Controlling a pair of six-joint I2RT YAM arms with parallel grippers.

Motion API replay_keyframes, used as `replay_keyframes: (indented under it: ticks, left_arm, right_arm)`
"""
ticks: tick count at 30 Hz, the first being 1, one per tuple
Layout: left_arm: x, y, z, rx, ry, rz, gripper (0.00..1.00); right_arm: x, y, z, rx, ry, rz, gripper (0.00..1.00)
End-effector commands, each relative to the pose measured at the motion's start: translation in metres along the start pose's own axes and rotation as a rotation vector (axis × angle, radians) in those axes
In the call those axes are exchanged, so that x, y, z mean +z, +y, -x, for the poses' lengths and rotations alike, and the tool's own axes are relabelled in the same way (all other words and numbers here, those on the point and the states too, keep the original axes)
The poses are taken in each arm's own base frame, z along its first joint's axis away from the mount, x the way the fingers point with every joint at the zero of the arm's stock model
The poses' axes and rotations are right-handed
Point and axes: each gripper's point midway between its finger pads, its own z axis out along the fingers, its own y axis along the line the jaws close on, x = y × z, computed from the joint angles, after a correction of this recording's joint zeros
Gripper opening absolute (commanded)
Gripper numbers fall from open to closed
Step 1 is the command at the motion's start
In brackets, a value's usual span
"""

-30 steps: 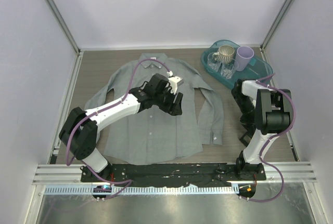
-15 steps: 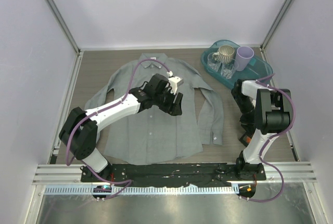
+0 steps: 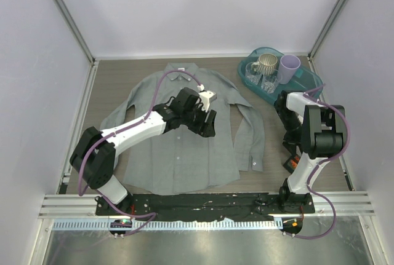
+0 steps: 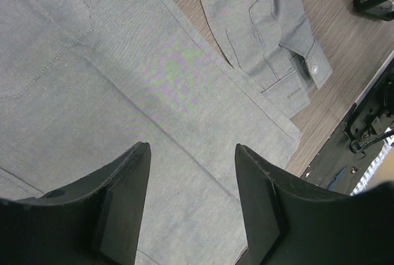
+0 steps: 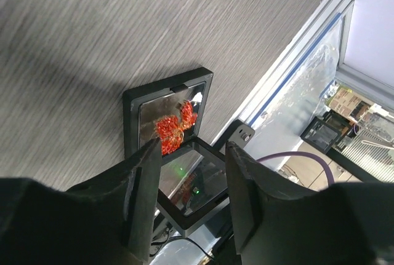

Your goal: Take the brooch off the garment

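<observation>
Top external view has the garment point(image 3: 184, 148) spread flat in the middle of the tabletop point(image 3: 111, 87), collar toward the far edge, hem toward the near edge, sleeves angled out to both sides. The left gripper point(image 3: 208, 123) hangs over the chest of the shirt, a bit right of the button line. Its own camera shows the two dark fingers point(image 4: 126, 197) standing well apart with nothing but grey cloth under the gap, so that pincer is wide and holds nothing. The brooch point(image 5: 174, 127) isn't on the shirt at all. It's lying in a small black-framed case point(image 5: 130, 123) with a shiny bottom, sitting on bare wood close to the right edge, toward the near right corner and clear of the right sleeve. The right gripper point(image 5: 192, 148) points down right over that case, its jaws parted with a clear gap. One fingertip overlaps the edge of the red-orange pin in that view, but nothing is pinched between them. Up in the far right corner there's a teal tray point(image 3: 311, 80) with a mug point(image 3: 266, 63), a purple cup point(image 3: 289, 64) and some clear glasses point(image 3: 269, 82) on it.
</observation>
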Motion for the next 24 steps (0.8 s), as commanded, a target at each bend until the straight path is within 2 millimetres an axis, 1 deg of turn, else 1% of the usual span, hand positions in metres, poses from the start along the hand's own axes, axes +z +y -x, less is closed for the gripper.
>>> replay_keyframes:
  ticks: [1,3,6,9,10,12,13,14,15,17,18,19,21,22,23,24]
  left_arm:
    - [-0.012,-0.009,0.019,0.016,-0.074,-0.029,0.61]
    - [-0.014,-0.009,0.019,0.016,-0.075,-0.026,0.61]
    - [-0.015,-0.008,0.018,0.02,-0.07,-0.021,0.61]
    - [-0.02,-0.011,0.02,0.024,-0.071,-0.026,0.61]
    - [-0.022,-0.012,0.021,0.026,-0.075,-0.025,0.61]
    - [-0.027,-0.012,0.024,0.018,-0.077,-0.012,0.62]
    - [-0.029,-0.013,0.025,0.012,-0.076,-0.012,0.62]
    - [-0.034,-0.016,0.028,0.005,-0.077,-0.014,0.62]
    - [-0.038,-0.019,0.029,0.001,-0.08,-0.023,0.62]
    - [-0.047,-0.025,0.035,-0.012,-0.107,-0.036,0.62]
    - [-0.05,-0.027,0.037,-0.018,-0.117,-0.036,0.62]
    - [-0.053,-0.028,0.039,-0.025,-0.131,-0.037,0.62]
    - [-0.064,-0.033,0.044,-0.034,-0.162,-0.04,0.63]
    - [-0.07,-0.033,0.046,-0.032,-0.181,-0.033,0.63]
    - [-0.074,-0.033,0.045,-0.038,-0.19,-0.025,0.68]
    - [-0.088,-0.038,0.05,-0.041,-0.231,-0.031,0.68]
  right_arm:
    - [-0.015,-0.004,0.015,0.032,-0.066,0.027,0.52]
    - [-0.019,-0.006,0.019,0.038,-0.083,0.028,0.56]
    - [-0.028,-0.011,0.026,0.057,-0.118,0.042,0.57]
    - [-0.041,-0.02,0.038,0.081,-0.178,0.055,0.57]
    - [-0.049,-0.024,0.046,0.102,-0.21,0.067,0.57]
    - [-0.064,-0.031,0.053,0.131,-0.256,0.095,0.57]
    - [-0.078,-0.034,0.061,0.156,-0.296,0.121,0.57]
    - [-0.085,-0.038,0.066,0.173,-0.324,0.134,0.57]
    - [-0.105,-0.032,0.064,0.147,-0.398,0.166,0.57]
    - [-0.132,-0.029,0.068,0.131,-0.499,0.192,0.57]
    - [-0.144,-0.025,0.066,0.109,-0.539,0.206,0.57]
    - [-0.165,-0.013,0.058,0.058,-0.608,0.242,0.57]
    - [-0.186,-0.003,0.051,0.028,-0.689,0.274,0.58]
    - [-0.209,0.009,0.038,-0.014,-0.758,0.327,0.58]
    - [-0.22,0.015,0.031,-0.024,-0.797,0.358,0.59]
    - [-0.237,0.025,0.025,-0.028,-0.857,0.413,0.59]
